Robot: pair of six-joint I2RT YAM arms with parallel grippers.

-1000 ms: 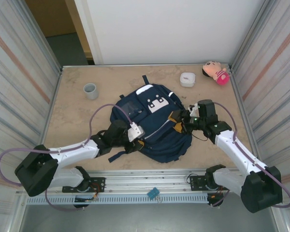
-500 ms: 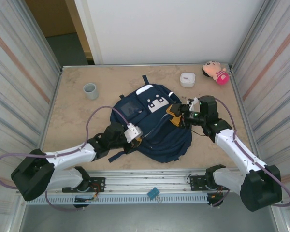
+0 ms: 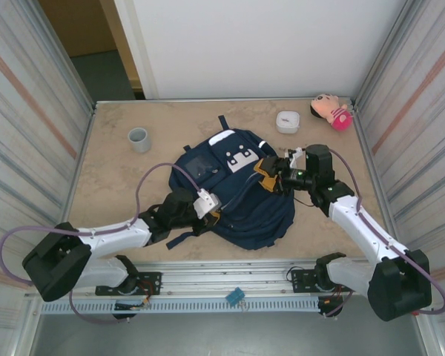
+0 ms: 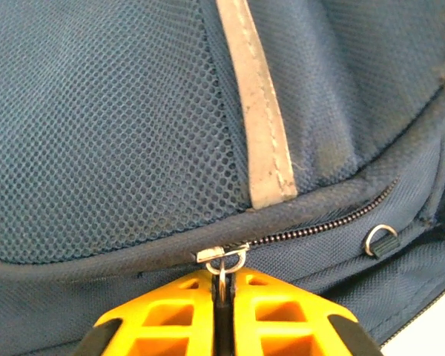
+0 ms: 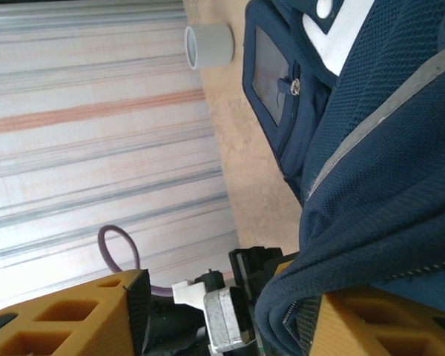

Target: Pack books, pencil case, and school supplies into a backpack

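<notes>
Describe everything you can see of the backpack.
The backpack is navy fabric, partly mesh, with white patches, a pale grey strip, dark straps and a small metal ring. It lies flat on the table, between the arms. The left gripper is shut on its zip pull; the zip teeth beside it look closed. The right gripper is open at its far right edge, fabric against one finger.

backpack [image 3: 237,204]: navy, mesh weave, pale grey stripe | cup [image 3: 139,139]: grey | plush toy [image 3: 331,111]: pink | box [image 3: 287,122]: white
</notes>
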